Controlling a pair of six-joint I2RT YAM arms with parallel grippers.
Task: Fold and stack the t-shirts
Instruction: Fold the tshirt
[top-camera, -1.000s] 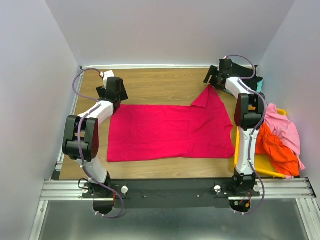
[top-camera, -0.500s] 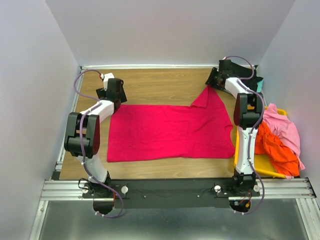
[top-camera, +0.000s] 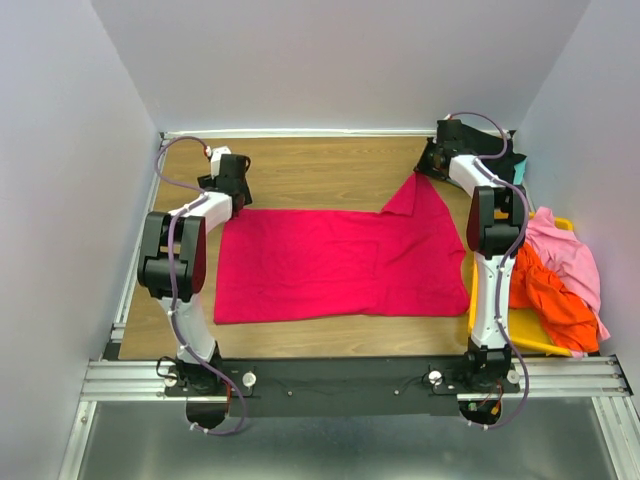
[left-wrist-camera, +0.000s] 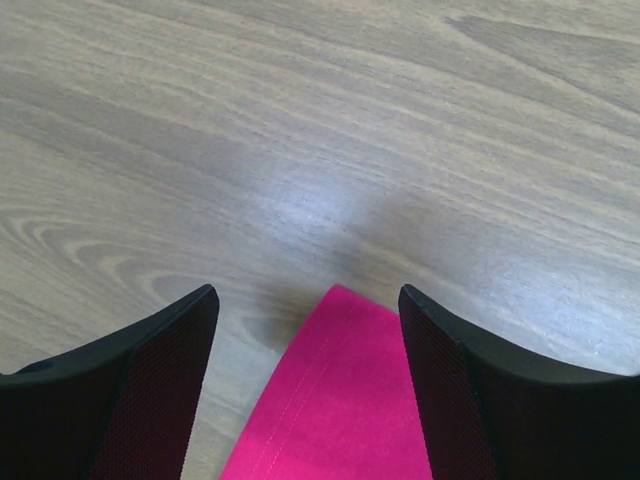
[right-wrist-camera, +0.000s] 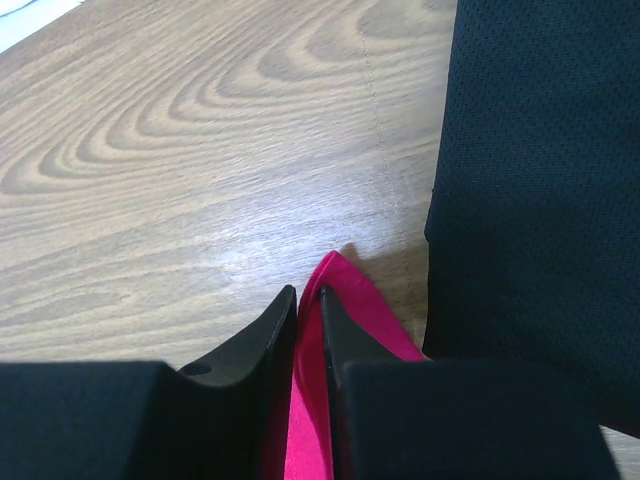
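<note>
A large crimson-red t-shirt (top-camera: 340, 260) lies spread flat across the wooden table. My left gripper (top-camera: 229, 200) (left-wrist-camera: 308, 295) is low over the shirt's far left corner (left-wrist-camera: 335, 400). It is open, and the corner lies between its two black fingers (left-wrist-camera: 150, 370) without touching them. My right gripper (top-camera: 428, 168) (right-wrist-camera: 308, 292) is shut on the raised far right corner of the red shirt (right-wrist-camera: 345, 300), with a fold of the fabric pinched between the jaws. A black t-shirt (right-wrist-camera: 540, 200) lies just right of that corner.
A yellow bin (top-camera: 528, 328) at the right edge holds a pink t-shirt (top-camera: 565, 250) and an orange one (top-camera: 552, 300). A bit of teal cloth (top-camera: 519, 168) shows by the back right corner. White walls close in the table on three sides.
My right gripper has closed onto the red shirt's far right corner. My left arm has drawn its elbow in, with the gripper staying at the far left corner.
</note>
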